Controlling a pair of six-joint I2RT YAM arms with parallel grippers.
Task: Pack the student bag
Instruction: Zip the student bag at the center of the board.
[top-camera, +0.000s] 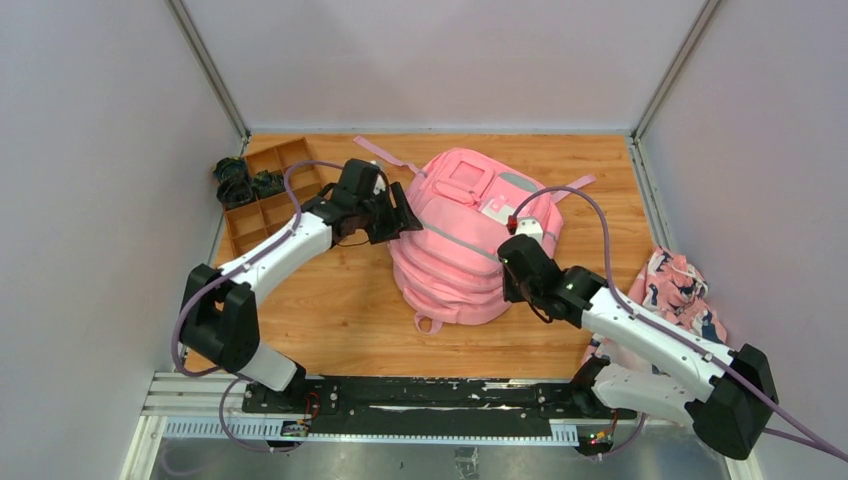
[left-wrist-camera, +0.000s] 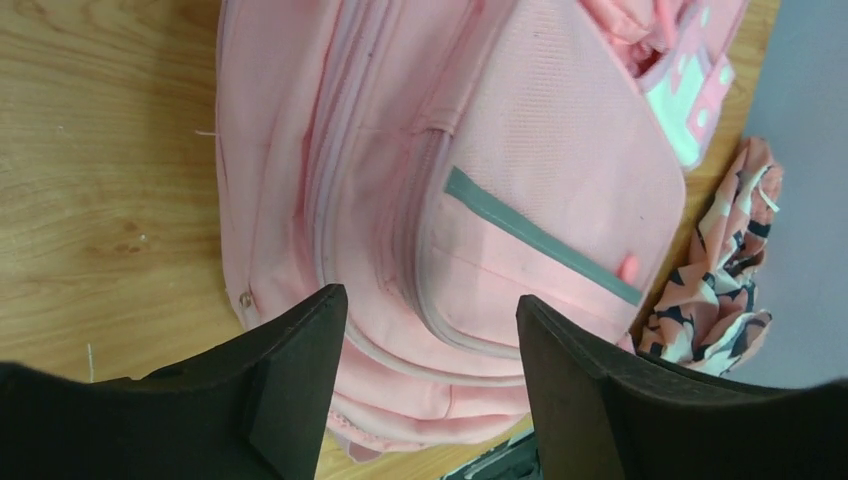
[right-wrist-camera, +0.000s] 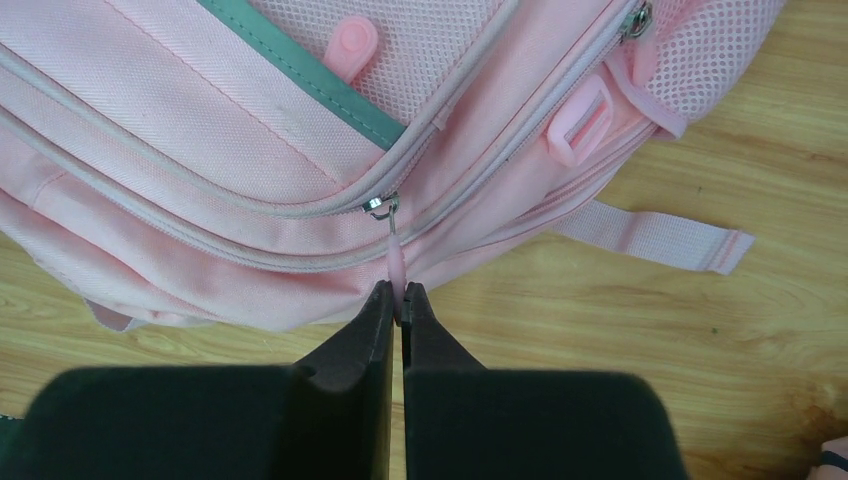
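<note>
The student bag (top-camera: 460, 240), a large pink backpack with a grey strip, lies flat in the middle of the wooden table. My left gripper (top-camera: 405, 215) hovers at its left side, open, with nothing between its fingers; in the left wrist view the bag (left-wrist-camera: 520, 200) fills the gap beyond the gripper (left-wrist-camera: 430, 297). My right gripper (top-camera: 515, 262) sits at the bag's right edge. In the right wrist view this gripper (right-wrist-camera: 400, 292) is shut on a pink zipper pull (right-wrist-camera: 397, 262) hanging from a metal slider (right-wrist-camera: 380, 206) on the bag (right-wrist-camera: 200, 150).
A wooden divided tray (top-camera: 262, 210) stands at the back left with dark objects (top-camera: 240, 182) at its far end. A pink, white and navy patterned cloth bundle (top-camera: 680, 290) lies against the right wall. Walls close in on three sides.
</note>
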